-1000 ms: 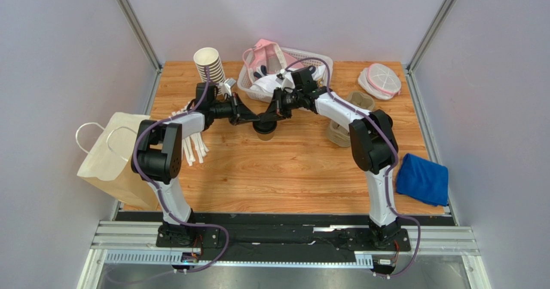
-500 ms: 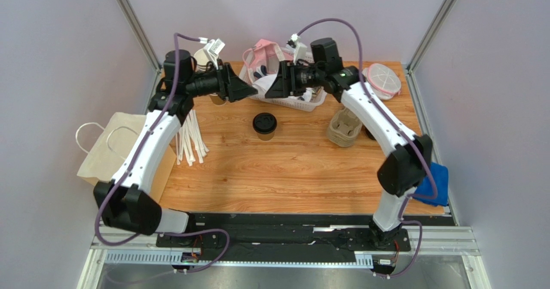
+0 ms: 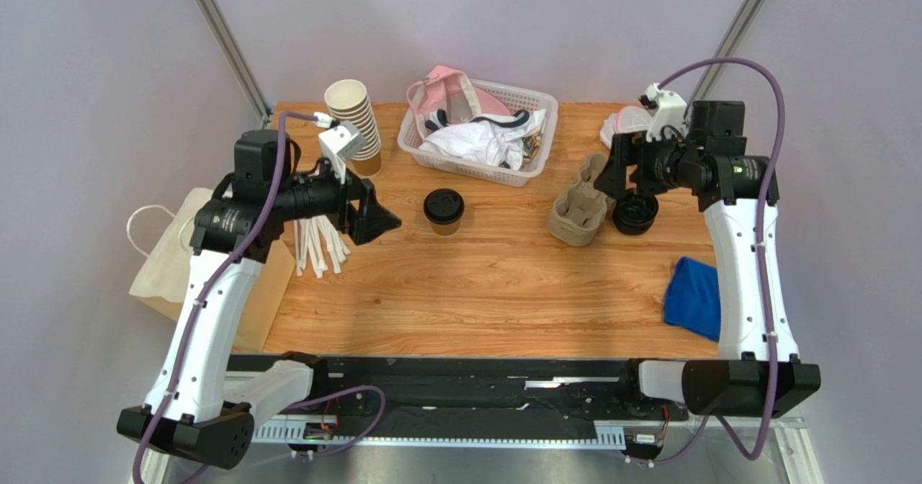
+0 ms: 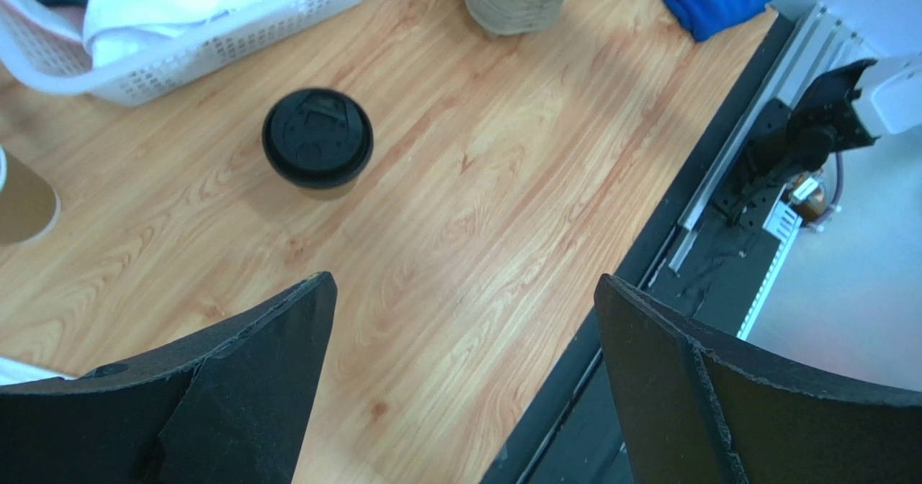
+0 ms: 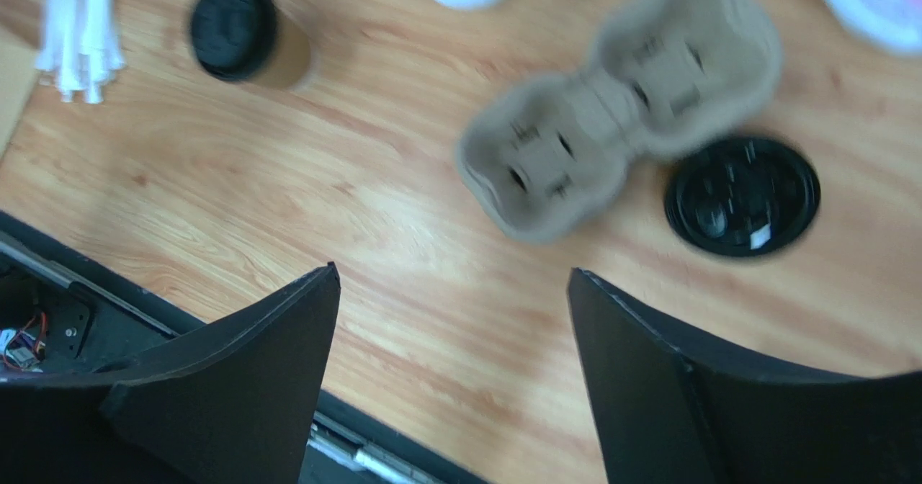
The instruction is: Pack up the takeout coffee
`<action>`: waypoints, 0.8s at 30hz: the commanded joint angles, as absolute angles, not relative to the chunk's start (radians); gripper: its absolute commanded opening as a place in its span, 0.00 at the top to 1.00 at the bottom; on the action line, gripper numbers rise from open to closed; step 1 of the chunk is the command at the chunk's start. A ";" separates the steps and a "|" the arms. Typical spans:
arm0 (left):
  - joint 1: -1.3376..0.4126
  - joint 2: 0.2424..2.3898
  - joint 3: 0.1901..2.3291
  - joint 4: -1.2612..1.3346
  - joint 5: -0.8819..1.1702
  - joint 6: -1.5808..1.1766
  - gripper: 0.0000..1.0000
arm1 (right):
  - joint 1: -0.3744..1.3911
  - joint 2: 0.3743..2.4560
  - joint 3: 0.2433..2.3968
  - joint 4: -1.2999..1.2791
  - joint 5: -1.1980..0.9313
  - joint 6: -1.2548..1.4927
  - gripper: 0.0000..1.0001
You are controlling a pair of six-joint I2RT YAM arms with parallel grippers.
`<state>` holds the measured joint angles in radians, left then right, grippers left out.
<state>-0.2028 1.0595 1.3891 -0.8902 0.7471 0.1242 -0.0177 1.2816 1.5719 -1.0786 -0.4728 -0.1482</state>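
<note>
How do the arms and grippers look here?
The left arm and right arm have white links, black joints and purple cables running alongside. The left gripper and right gripper each have two broad, black, wedge-shaped fingers.

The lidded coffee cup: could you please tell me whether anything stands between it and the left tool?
Nothing visible does. Only bare table lies between the open left tool and the coffee cup; the straws lie behind the tool.

Bright, even light is falling; the takeout coffee (image 4: pixel 317 138) is casting a faint shadow; motion is blurring the cup carrier (image 5: pixel 617 106).
</note>
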 commanded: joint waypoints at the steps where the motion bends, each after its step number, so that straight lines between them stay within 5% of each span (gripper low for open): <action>1: -0.203 1.026 1.350 -0.919 0.715 0.166 0.02 | -0.069 1.305 1.522 -1.184 -0.364 -0.175 0.30; 6: -0.202 1.034 1.338 -0.879 0.716 0.106 0.03 | -0.067 1.325 1.460 -1.039 -0.246 0.043 0.59; 9: -0.202 1.035 1.327 -0.864 0.707 0.092 0.03 | -0.063 1.399 1.480 -1.005 -0.192 0.101 0.65; 24: -0.203 1.081 1.284 -0.772 0.687 0.032 0.03 | -0.055 1.679 1.581 -0.928 -0.129 0.218 0.62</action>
<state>-0.2028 1.0637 1.2713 -0.8211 0.6952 0.0544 -0.0612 1.6371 1.5078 -0.9855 -0.1402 0.1642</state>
